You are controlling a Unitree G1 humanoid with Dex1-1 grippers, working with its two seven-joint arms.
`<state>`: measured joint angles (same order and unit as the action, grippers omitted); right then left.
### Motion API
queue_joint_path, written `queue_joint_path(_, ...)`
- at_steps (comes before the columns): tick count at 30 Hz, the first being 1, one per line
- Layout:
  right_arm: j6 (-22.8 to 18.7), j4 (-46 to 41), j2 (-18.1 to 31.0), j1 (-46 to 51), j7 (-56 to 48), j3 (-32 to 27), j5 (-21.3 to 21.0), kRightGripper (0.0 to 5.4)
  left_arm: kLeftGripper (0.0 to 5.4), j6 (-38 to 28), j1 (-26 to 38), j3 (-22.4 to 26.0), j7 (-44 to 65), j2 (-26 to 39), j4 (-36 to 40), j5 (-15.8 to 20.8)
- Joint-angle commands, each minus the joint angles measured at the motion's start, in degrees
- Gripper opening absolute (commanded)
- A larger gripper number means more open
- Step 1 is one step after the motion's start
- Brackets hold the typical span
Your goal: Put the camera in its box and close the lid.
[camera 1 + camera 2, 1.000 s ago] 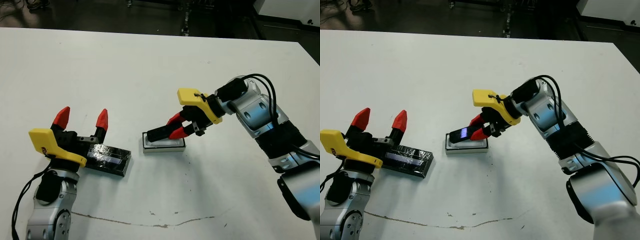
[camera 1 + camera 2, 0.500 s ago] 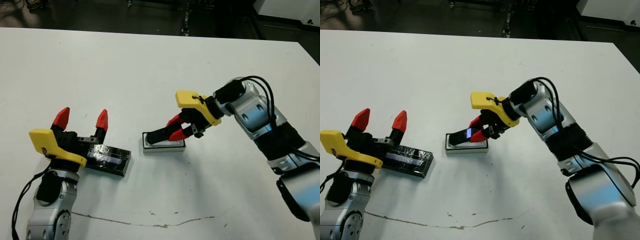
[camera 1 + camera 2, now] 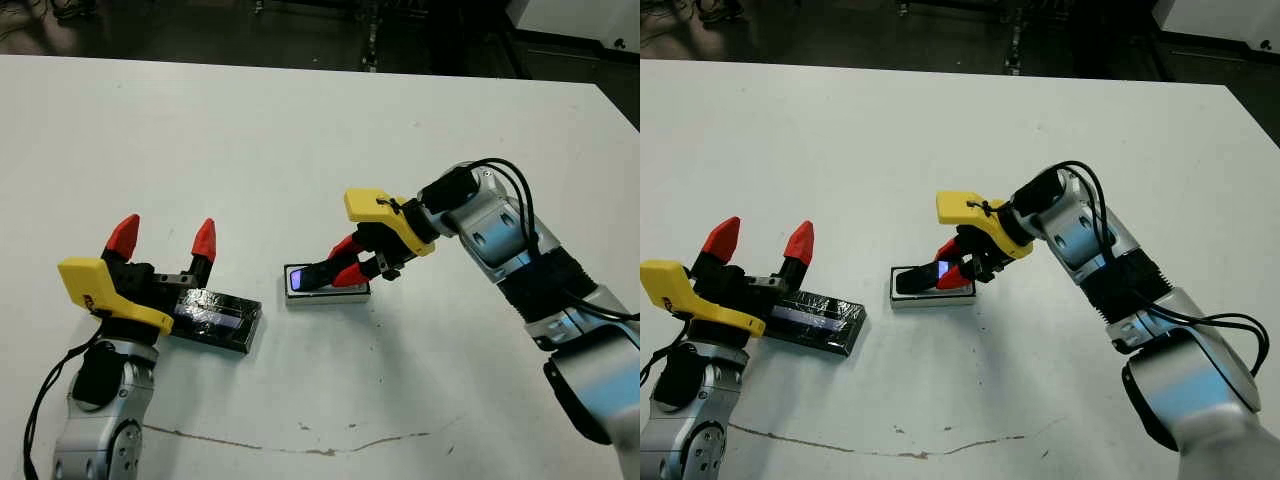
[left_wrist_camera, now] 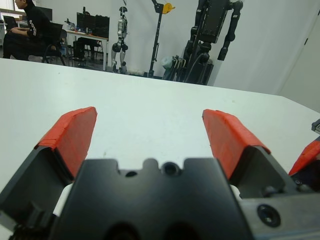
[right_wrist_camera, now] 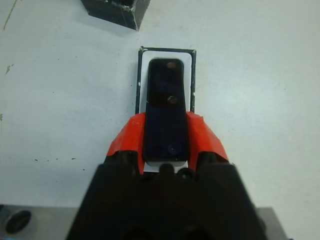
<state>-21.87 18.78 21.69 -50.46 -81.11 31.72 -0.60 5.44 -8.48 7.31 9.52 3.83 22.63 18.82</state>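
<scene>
Two red-tipped fingers of the right gripper (image 3: 343,271) clench the camera (image 5: 166,114) by its long sides, near the middle of the head frames; the right wrist view shows the black bar running out from between the fingers (image 5: 125,141) and lying lengthwise over the box (image 5: 139,75), its far end close to the tray's far wall and the thin dark rim showing along both sides of it. From the head the camera's free end, with a bluish glint, sits low over the left end of the box (image 3: 296,295), though whether it rests fully on the tray floor cannot be told. At the lower left of the head frames the left gripper (image 3: 163,238) is spread wide and holds nothing, its two red tips pointing up, well apart from the box. Just beside and partly under its black body lies the lid (image 3: 222,324), flat, glossy and crinkled, with a paler stripe along it. All of this rests on a white table (image 3: 300,140), marked by a thin dark crack line near the lower edge and a few small specks. Beyond the table, the left wrist view shows a pale-walled room with dark robot stands, desks, and a seated person (image 4: 27,27) at the upper left of that frame.
</scene>
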Motion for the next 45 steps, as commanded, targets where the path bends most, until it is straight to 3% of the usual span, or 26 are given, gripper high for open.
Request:
queue_joint_path(1, 1.19, 0.58, -0.66, 0.75, 0.09, -0.02, 0.10, 1.66, 5.40, -0.03, -0.50, -0.26, -0.38, -0.07, 0.19, -0.50)
queue_joint_path(17, -1.93, -0.91, -2.63, 1.53, 0.27, 1.36, -0.15, 1.66, 5.40, 0.04, -0.69, -0.30, -0.51, -0.14, 0.11, -0.38)
queue_joint_path(22, -4.89, -2.05, -2.32, 1.35, 0.45, 1.37, -0.14, 1.66, 5.40, -0.06, -0.67, -0.31, -0.34, 0.10, 0.05, -0.44)
queue_joint_path(26, -7.75, -3.94, -1.84, 1.19, 1.13, 1.00, -0.17, 2.28, 5.40, -0.04, -0.66, -0.41, -0.43, 0.00, 0.10, -0.45)
queue_joint_path(30, -3.50, -4.39, -1.17, 1.26, 2.20, 0.78, -0.97, 2.97, 5.40, 0.35, -0.66, -0.52, -0.61, 0.05, 0.26, -0.34)
queue_joint_path(36, -4.50, -3.47, -0.91, 0.75, 2.69, -0.27, -0.28, 3.87, 5.40, 0.41, -0.69, -0.44, -0.61, 0.18, 0.39, -0.28)
queue_joint_path(45, -0.66, -2.56, 0.00, 0.70, 3.23, -2.71, -0.30, 5.29, 5.40, 0.47, -0.82, -0.63, -0.85, 0.27, 0.56, -0.84)
